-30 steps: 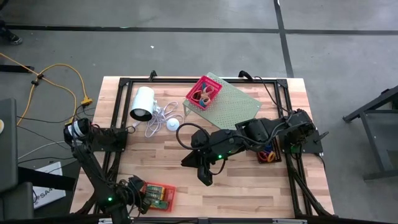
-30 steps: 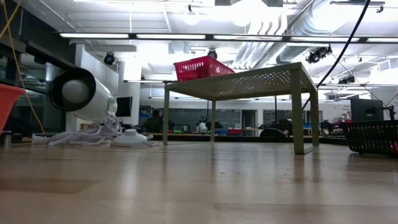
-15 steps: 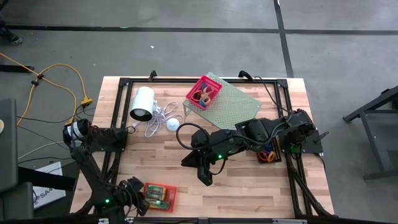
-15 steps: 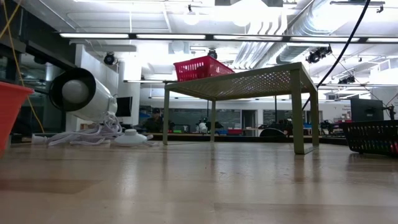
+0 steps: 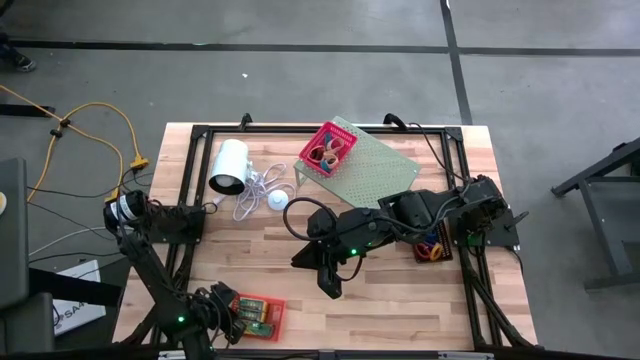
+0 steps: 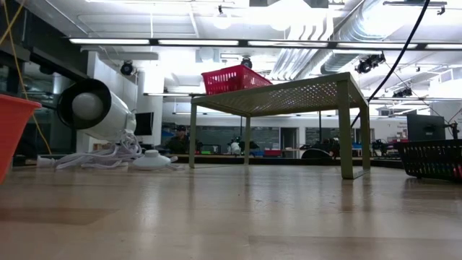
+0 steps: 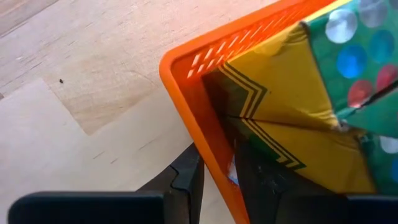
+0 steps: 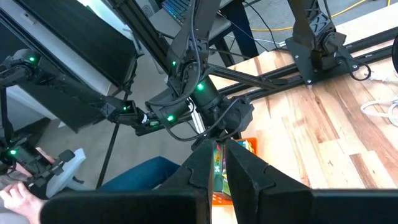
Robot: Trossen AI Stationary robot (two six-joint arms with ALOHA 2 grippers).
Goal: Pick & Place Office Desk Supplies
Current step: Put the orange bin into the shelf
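Note:
An orange-red mesh basket (image 5: 262,312) sits near the table's near-left corner and holds two green-white boxes (image 7: 298,93). Its corner also shows at the edge of the low view (image 6: 13,130). My left gripper (image 5: 222,312) is at the basket's left end, open around its wall. My right gripper (image 5: 331,287) hangs shut over the bare middle of the table and holds nothing. A pink-red basket (image 5: 328,150) with rubber-band loops stands on the pale green shelf (image 5: 375,165). A black basket (image 5: 432,248) with colourful clips lies by the right arm. No marker shows. My left gripper (image 7: 217,165) straddles the orange-red basket's left end wall (image 7: 211,146) just below its rim, close to a corner. One finger (image 7: 186,177) is outside the wall and the other (image 7: 261,180) is inside, against a box. It comes from the table's left. Whether the basket's bottom is on the table, I cannot tell.
A white cylinder (image 5: 230,168) with a coiled cord lies at the far left of the table. The shelf stands on thin legs (image 6: 348,137) at the far middle. A black frame (image 5: 300,130) runs round the table's edges. Bare wood lies between the basket and the right gripper.
In the low view the orange-red basket came further into the picture from the left, so it shifted a little toward the table's right with my left gripper, then held still. The right arm has kept still.

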